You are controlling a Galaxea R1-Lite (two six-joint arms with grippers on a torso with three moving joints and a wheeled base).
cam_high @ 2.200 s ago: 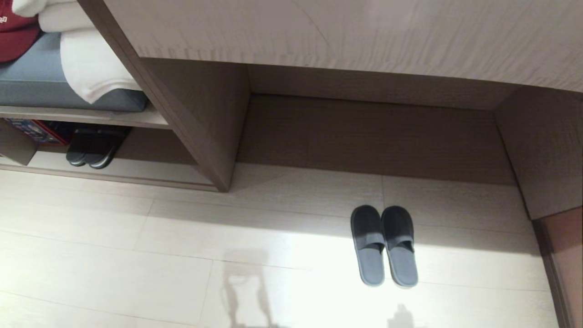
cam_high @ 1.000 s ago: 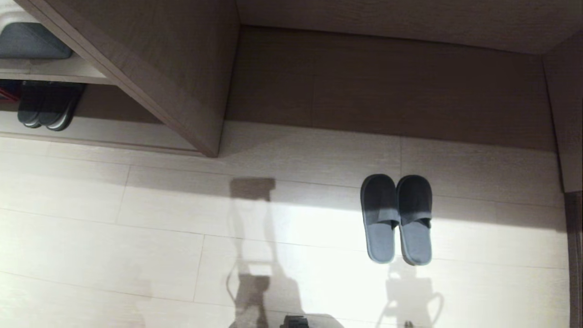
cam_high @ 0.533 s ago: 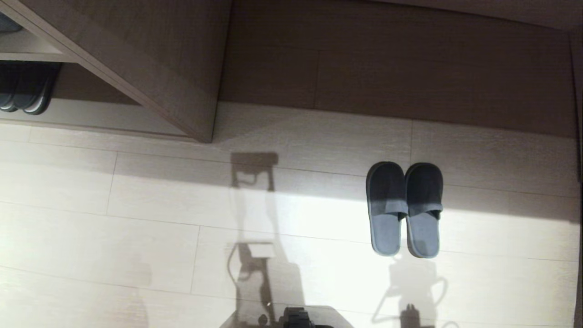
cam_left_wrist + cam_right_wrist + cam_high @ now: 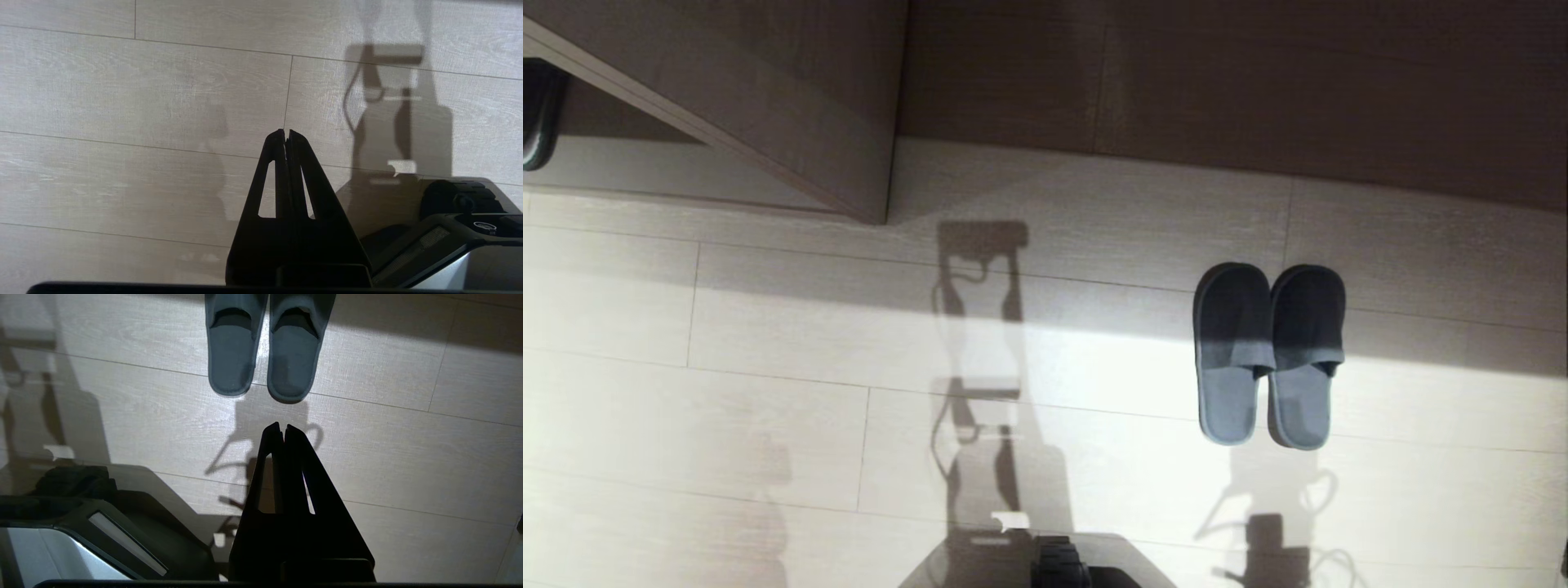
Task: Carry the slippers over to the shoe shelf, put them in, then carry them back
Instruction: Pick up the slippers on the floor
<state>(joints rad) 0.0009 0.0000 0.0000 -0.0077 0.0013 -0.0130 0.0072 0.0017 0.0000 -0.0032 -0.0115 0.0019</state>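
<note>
Downward-tilted since earlier, head view shows slippers (image 4: 1269, 355) paired on floor (image 4: 768, 392) at right, near closed right gripper (image 4: 282, 426); left gripper (image 4: 286, 132) closed over bare floor.

No text, label, brand, number or sign can be read in these views. The slippers (image 4: 1267, 355) are plain and carry no mark, and the floor (image 4: 727, 392) and the wooden panels show only grain. On the robot base (image 4: 470, 228) in the left wrist view there is a small pale oval emblem, but it is too small to read.
</note>
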